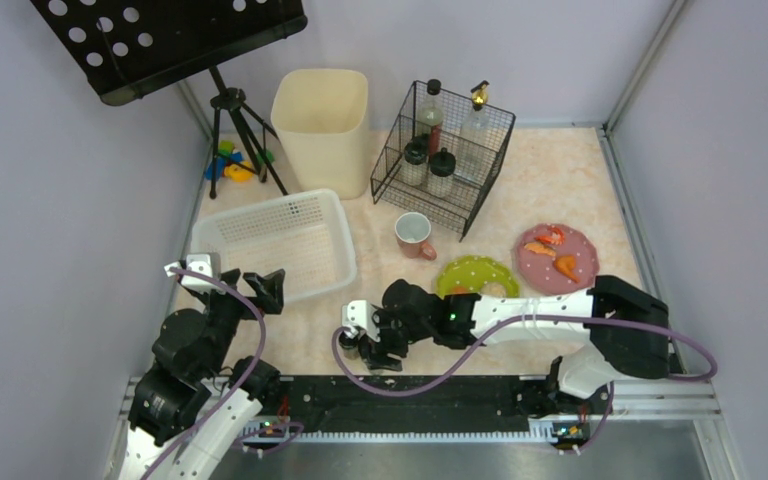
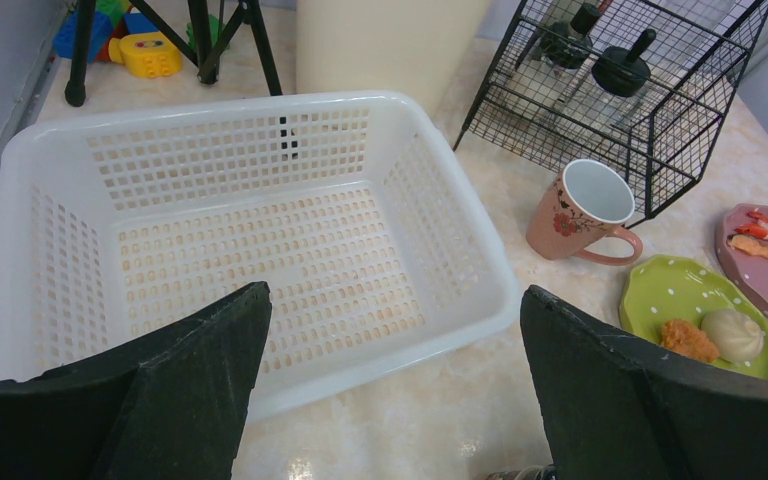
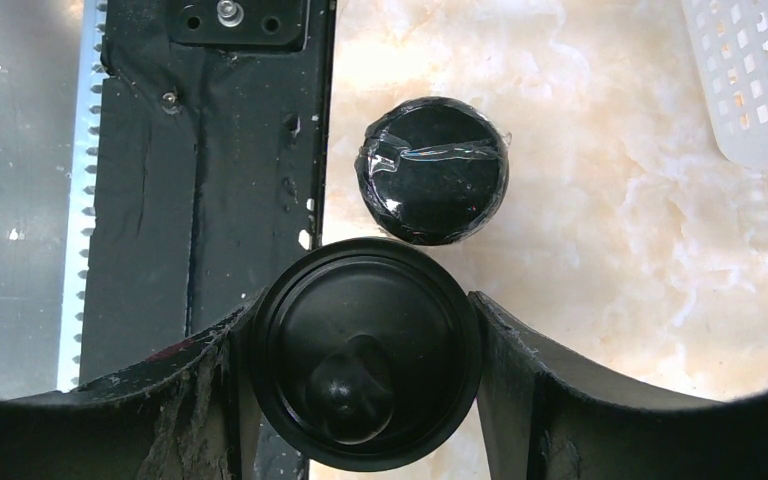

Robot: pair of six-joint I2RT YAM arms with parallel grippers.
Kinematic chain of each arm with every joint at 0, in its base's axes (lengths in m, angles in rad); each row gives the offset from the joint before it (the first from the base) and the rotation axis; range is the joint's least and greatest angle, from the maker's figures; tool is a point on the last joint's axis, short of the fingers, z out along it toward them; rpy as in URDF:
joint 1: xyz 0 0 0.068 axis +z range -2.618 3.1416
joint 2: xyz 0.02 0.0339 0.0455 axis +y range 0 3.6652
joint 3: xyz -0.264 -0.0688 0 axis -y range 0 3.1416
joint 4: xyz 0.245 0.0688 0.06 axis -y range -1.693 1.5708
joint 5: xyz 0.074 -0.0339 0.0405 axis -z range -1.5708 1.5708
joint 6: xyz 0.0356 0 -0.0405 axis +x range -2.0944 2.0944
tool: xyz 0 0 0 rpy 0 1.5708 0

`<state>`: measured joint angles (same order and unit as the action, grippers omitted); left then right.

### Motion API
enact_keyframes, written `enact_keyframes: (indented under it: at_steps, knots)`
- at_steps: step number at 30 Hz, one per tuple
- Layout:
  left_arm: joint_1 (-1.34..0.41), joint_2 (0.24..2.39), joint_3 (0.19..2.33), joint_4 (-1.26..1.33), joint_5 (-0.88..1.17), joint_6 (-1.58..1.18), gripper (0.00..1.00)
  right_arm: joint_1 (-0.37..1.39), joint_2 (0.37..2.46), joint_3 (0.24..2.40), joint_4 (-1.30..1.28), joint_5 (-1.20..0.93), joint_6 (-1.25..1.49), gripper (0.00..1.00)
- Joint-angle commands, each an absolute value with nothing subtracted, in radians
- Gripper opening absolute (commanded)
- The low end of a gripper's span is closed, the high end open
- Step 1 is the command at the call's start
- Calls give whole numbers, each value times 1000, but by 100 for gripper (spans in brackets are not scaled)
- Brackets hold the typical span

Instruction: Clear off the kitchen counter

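Black fingers of the right gripper (image 3: pixel 363 320) pressed against both sides of a round black lid with a knob (image 3: pixel 365 375), closed partway and gripping it from above. Just beyond that lid stood a second round black cap (image 3: pixel 432 170) with clear tape across its top, close to the first, though whether they touched could not be told. Both sat on the kitchen counter (image 1: pixel 550 180), the glossy beige-pink marble surface that filled the floor of the booth, right at its near edge beside the black rail (image 1: pixel 410 400) where the arms were bolted. The left gripper (image 2: pixel 392 300) hung with its fingers spread as wide as they went and nothing between them, above the near rim of the white perforated basket (image 2: pixel 210 108), which was empty. Farther right on the counter stood a pink mug (image 1: pixel 415 235) upright, a green dotted plate (image 1: pixel 450 270) with a bun and a fried piece on it, and a pink plate (image 1: pixel 535 272) with orange scraps. At the back stood a black wire rack (image 1: pixel 440 150) of bottles and jars and a cream bin (image 1: pixel 320 115).
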<state>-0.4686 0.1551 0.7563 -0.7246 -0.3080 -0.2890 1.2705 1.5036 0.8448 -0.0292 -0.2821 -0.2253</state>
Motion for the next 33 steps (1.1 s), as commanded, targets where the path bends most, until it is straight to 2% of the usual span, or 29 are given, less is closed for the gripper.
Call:
enact_keyframes:
  at_steps: [1, 7, 13, 17, 21, 24, 33]
  knots:
    - [-472, 158, 749, -680, -313, -285, 99, 1287, 1509, 884, -56, -253, -204, 49]
    - [-472, 159, 749, -681, -312, -285, 99, 1288, 1422, 898, -94, -167, -165, 37]
    - [-472, 157, 749, -681, -310, -284, 99, 1287, 1288, 940, -190, -95, -134, 31]
    - [-472, 156, 748, -680, -308, -284, 99, 1284, 1224, 999, -276, 101, -94, 22]
    - [-472, 159, 748, -678, -304, -284, 99, 1256, 1163, 1074, -352, 259, -57, 24]
    - [-472, 159, 748, -678, -303, -282, 99, 1199, 1141, 1136, -381, 360, -11, 16]
    - [-472, 162, 747, -677, -301, -282, 99, 883, 1217, 1301, -399, 386, 138, 13]
